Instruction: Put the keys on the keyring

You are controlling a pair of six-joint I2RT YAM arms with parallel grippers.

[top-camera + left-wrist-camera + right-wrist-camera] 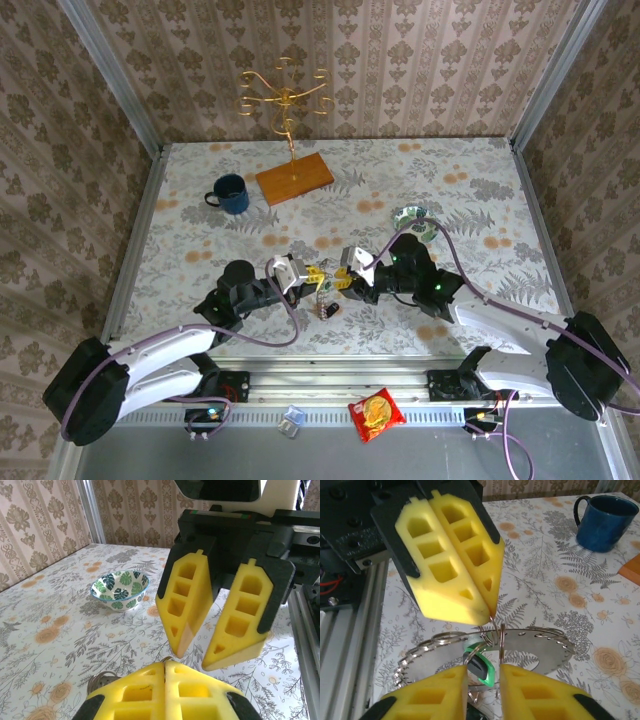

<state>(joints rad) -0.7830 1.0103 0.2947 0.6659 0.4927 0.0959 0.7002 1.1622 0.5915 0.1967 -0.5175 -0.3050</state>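
The keyring (501,639) stands vertical, edge-on, with the green key (484,672) hanging alongside.

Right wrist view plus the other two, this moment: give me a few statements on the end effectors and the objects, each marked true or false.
1. The left end effector has its fingers closed on the keyring. True.
2. The blue mug lies on its side. False: it stands upright.
3. The green key sits between the parted fingers of the right end effector. True.
4. The leaf-patterned bowl holds the keys. False: it is empty.
5. The red snack packet lies beside the mug. False: it lies at the near edge, between the arm bases.
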